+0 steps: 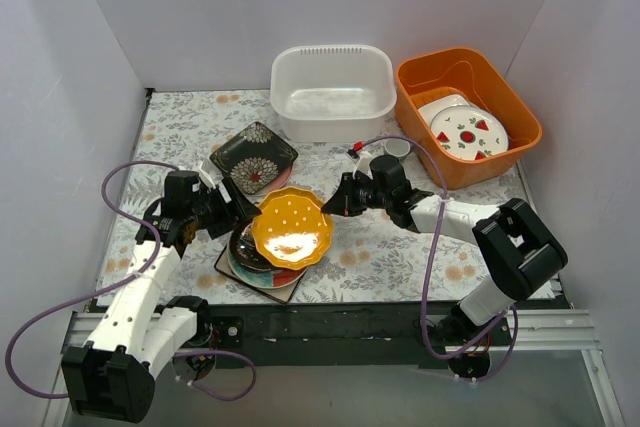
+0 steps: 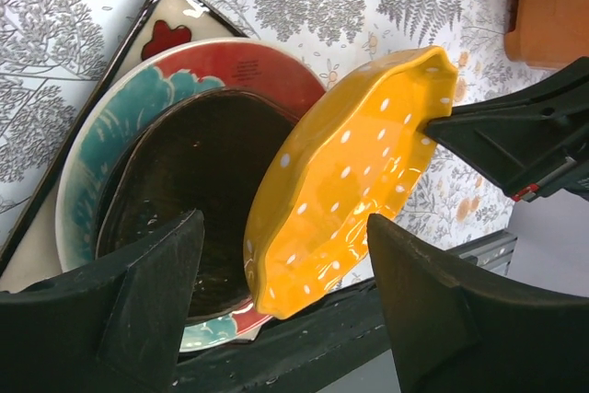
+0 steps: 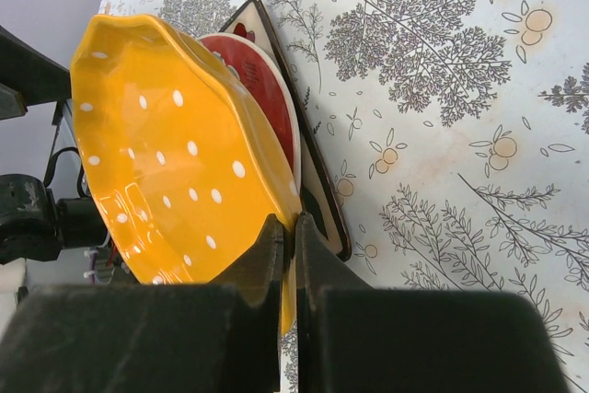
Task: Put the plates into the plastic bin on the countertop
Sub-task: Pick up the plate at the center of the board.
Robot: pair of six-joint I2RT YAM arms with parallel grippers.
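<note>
Bin [image 1: 332, 51] at the far middle of the table [image 1: 400, 247] holds nothing we can see, so by our reckoning no plate is in yet and the whole set is left to move. Yellow plate [image 1: 292, 228] is the one in hand: tilted up over the near-left stack, well short of the bin. Under it lie the brown plate [image 2: 193, 190], a teal-and-red plate [image 2: 120, 126] and the cream square plate [image 2: 170, 29]. Black square plate [image 1: 253, 154] sits between stack and bin, with a pink plate [image 1: 278, 180] peeking out beneath it. Right claw [image 3: 290, 227] is pinched almost closed on the yellow plate's right rim. Left claw [image 1: 238, 209] gapes wide and holds nothing; the yellow plate's left edge lies between its fingers. We cannot tell whether they touch it.
</note>
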